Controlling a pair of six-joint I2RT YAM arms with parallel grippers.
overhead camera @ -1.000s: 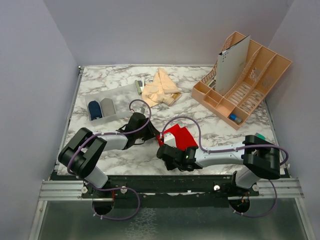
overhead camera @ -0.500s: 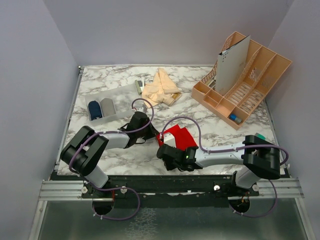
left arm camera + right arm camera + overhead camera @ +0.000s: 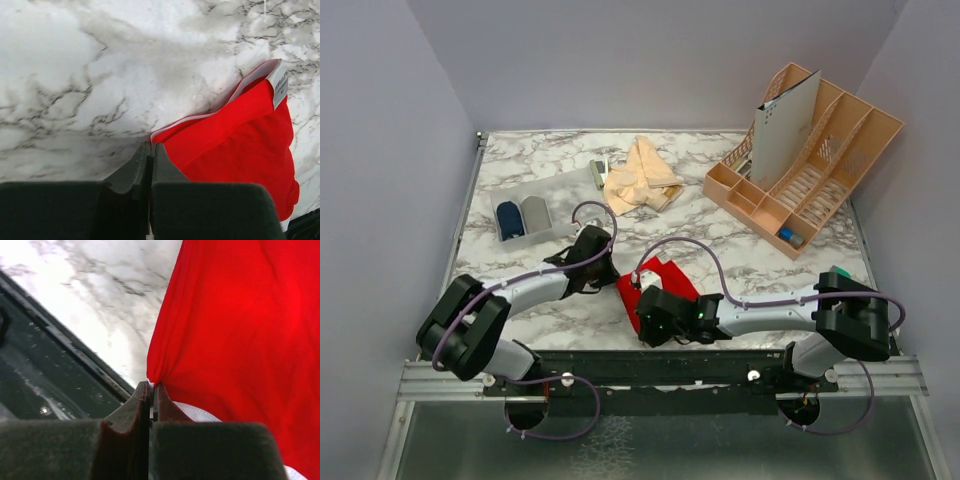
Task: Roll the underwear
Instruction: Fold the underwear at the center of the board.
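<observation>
Red underwear (image 3: pixel 663 274): unrolled, near the table's front edge, stretched between both arms.
Left gripper (image 3: pixel 150 150): fingers pinched tight on the white-trimmed edge.
Right gripper (image 3: pixel 150 388): clamped on the opposite edge.
Progress: rolling looks barely begun; peach underwear pile (image 3: pixel 642 176) lies untouched farther back.
Surroundings: clear bin (image 3: pixel 570 200), tan organizer (image 3: pixel 820 165), neither in the way.

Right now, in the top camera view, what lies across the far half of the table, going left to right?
Clear bin, peach-beige underwear pile, tan organizer rack.
</observation>
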